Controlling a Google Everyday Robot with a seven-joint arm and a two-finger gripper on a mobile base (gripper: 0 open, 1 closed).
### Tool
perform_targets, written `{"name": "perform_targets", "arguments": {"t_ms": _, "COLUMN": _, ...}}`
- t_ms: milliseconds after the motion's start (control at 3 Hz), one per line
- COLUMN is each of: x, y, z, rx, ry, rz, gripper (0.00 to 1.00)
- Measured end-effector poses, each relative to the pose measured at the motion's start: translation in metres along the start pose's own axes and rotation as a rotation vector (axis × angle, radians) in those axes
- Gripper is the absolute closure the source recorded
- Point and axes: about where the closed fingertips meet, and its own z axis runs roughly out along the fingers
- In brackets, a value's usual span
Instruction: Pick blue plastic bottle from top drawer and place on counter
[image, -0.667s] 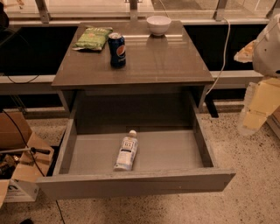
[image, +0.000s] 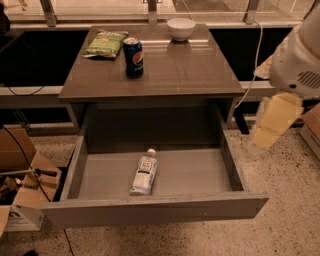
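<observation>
The blue plastic bottle (image: 144, 173), clear with a white cap and a white-and-blue label, lies on its side on the bottom of the open top drawer (image: 150, 212), slightly left of centre, cap pointing to the back. The counter (image: 175, 67) is the glossy brown tabletop above the drawer. My gripper (image: 272, 122), cream-coloured under a white arm housing (image: 297, 62), hangs at the right edge of the view, outside the drawer's right wall and well apart from the bottle. It holds nothing that I can see.
On the counter stand a dark blue Pepsi can (image: 133, 57), a green snack bag (image: 106, 44) and a white bowl (image: 181, 28) at the back. Cardboard boxes (image: 22, 175) sit on the floor at left. A white cable (image: 252, 75) hangs right of the table.
The arm and gripper have moved a little to the left, closer to the table's right side. The bottle, drawer and counter items have not moved.
</observation>
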Motion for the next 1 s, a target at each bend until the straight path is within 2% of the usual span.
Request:
{"name": "perform_targets", "arguments": {"t_ms": 333, "x": -0.018, "y": 0.003, "z": 0.025, "rx": -0.039, "ry": -0.035, "rz": 0.125, "gripper": 0.00}}
{"name": "perform_targets", "arguments": {"t_ms": 667, "x": -0.032, "y": -0.004, "z": 0.072, "rx": -0.075, "ry": -0.044, "rz": 0.280, "gripper": 0.00}}
{"name": "perform_targets", "arguments": {"t_ms": 1000, "x": -0.032, "y": -0.004, "z": 0.071, "rx": -0.074, "ry": -0.044, "rz": 0.359, "gripper": 0.00}}
